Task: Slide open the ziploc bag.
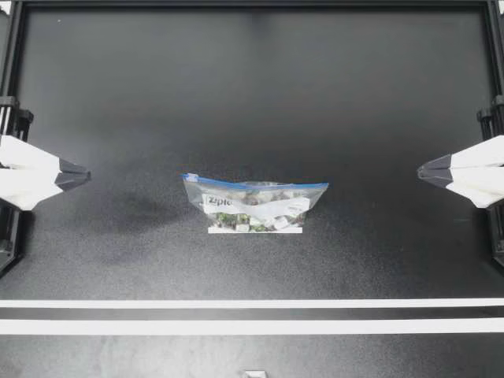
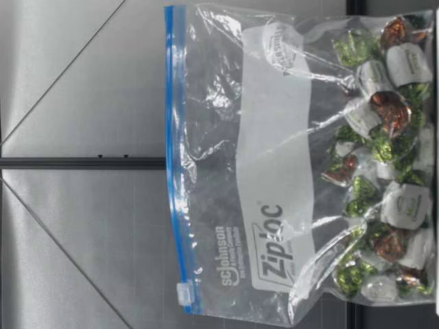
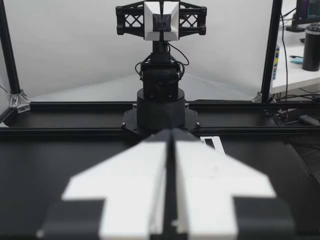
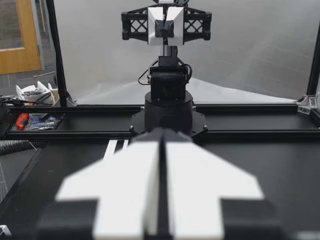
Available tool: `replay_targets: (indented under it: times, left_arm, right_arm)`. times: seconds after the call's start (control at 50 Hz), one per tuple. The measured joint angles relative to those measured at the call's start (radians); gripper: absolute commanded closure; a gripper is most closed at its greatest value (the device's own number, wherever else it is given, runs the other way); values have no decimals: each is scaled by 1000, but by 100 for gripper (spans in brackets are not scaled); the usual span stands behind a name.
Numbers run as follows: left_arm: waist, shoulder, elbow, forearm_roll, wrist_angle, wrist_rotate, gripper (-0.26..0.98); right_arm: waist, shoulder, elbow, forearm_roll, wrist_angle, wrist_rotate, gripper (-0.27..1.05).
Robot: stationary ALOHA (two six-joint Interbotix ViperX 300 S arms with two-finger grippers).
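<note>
A clear zip bag (image 1: 256, 203) of wrapped candies lies at the middle of the black table, its blue zip strip (image 1: 260, 184) along the far side. The small slider (image 1: 189, 178) sits at the strip's left end. In the low view the bag (image 2: 274, 171) fills the frame, with the blue strip (image 2: 177, 157) on the left, the slider (image 2: 184, 293) at one end and the candies (image 2: 384, 171) on the right. My left gripper (image 1: 88, 176) is shut at the table's left edge, far from the bag. My right gripper (image 1: 419, 171) is shut at the right edge. Each wrist view shows its own fingers (image 3: 150, 170) (image 4: 145, 170) pressed together with nothing between them.
Two white tape lines (image 1: 252, 303) run across the table near its front edge. Black frame rails (image 1: 9, 79) border the table. Bare black surface lies between each gripper and the bag. The opposite arm's base (image 3: 160, 105) stands across the table in each wrist view.
</note>
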Motion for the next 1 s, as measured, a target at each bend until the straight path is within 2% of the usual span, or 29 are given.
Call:
replay_targets:
  times: [0.04, 0.2, 0.36, 0.46, 0.6, 0.8, 0.9, 1.0]
  left_arm:
    - [2, 2, 0, -2, 0, 0, 89]
    - [2, 35, 5, -77, 2, -46, 89]
    - [5, 89, 61, -97, -17, -46, 89]
    - [32, 161, 101, -104, -54, -46, 89]
    - [75, 296, 140, -104, -160, -17, 89]
    - [86, 497, 147, -104, -310, 35, 87]
    - [87, 575, 133, -104, -353, 44, 80]
    - [87, 618, 120, -104, -371, 48, 67]
  right_arm:
    - [0, 0, 2, 2, 0, 0, 94]
    - [0, 5, 11, 0, -5, 3, 95]
    - [-2, 35, 11, 0, -80, 3, 95]
    - [-2, 92, 0, 0, -183, 3, 95]
    - [-8, 215, -52, 0, -287, -8, 95]
    - [-66, 417, -164, 0, -301, -8, 94]
    - [-84, 489, -224, 0, -296, -9, 91]
    - [-98, 551, -279, -2, -268, -12, 84]
